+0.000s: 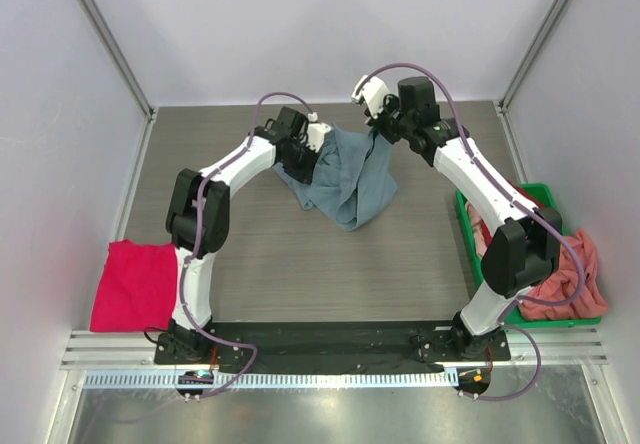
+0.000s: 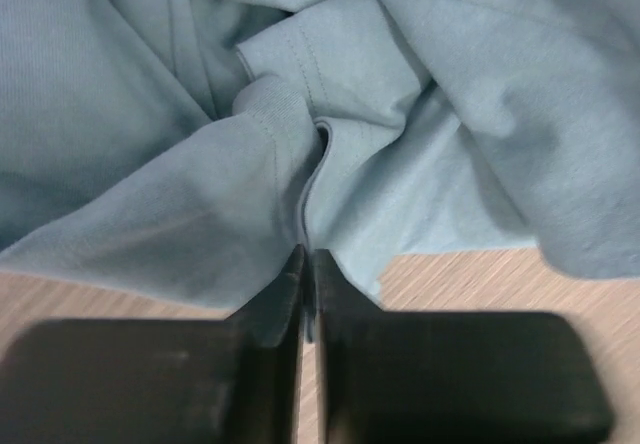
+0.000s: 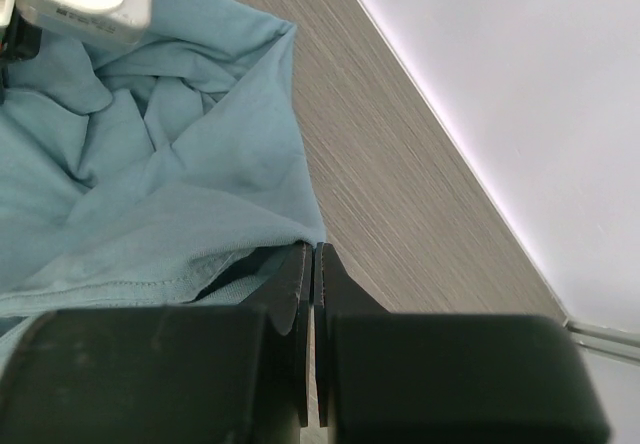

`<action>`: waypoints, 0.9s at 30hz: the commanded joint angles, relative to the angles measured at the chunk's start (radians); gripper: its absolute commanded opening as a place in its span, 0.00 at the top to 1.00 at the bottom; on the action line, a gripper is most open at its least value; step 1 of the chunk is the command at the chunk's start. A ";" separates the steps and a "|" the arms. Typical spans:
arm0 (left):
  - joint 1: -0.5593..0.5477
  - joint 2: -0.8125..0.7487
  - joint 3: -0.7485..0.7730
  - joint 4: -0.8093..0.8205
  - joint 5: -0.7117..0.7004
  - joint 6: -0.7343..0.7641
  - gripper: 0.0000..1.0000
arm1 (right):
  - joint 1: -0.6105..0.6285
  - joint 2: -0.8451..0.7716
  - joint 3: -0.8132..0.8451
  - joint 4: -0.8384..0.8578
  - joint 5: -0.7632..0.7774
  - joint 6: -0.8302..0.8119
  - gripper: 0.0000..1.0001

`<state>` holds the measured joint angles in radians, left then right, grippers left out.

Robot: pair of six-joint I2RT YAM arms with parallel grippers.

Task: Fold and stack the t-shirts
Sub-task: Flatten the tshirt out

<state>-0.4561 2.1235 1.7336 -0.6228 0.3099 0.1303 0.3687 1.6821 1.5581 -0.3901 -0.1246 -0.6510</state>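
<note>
Salmon-pink t-shirt [image 1: 578, 269] in the green bin [image 1: 543, 195]

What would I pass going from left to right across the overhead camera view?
magenta-pink t-shirt → grey-blue t-shirt → green bin

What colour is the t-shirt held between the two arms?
Plain dusty grey-blue; the t-shirt shows best in the left wrist view.
</note>
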 commanded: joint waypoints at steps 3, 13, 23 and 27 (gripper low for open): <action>0.000 -0.082 0.066 -0.063 -0.020 0.045 1.00 | -0.008 -0.064 0.017 0.045 0.008 0.014 0.99; 0.097 -0.397 0.263 -0.244 0.038 0.186 1.00 | -0.008 0.042 0.356 0.066 -0.015 0.090 0.99; -0.067 -0.496 0.221 -0.491 0.241 0.265 0.95 | -0.014 -0.067 0.278 0.062 0.017 0.031 0.99; -0.095 -0.522 0.115 -0.418 0.218 0.235 0.53 | -0.033 -0.201 0.062 0.059 0.043 0.025 0.99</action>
<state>-0.5560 1.5967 1.9076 -1.0218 0.5117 0.3687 0.3550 1.5959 1.7096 -0.3550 -0.1181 -0.6083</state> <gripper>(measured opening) 0.368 0.031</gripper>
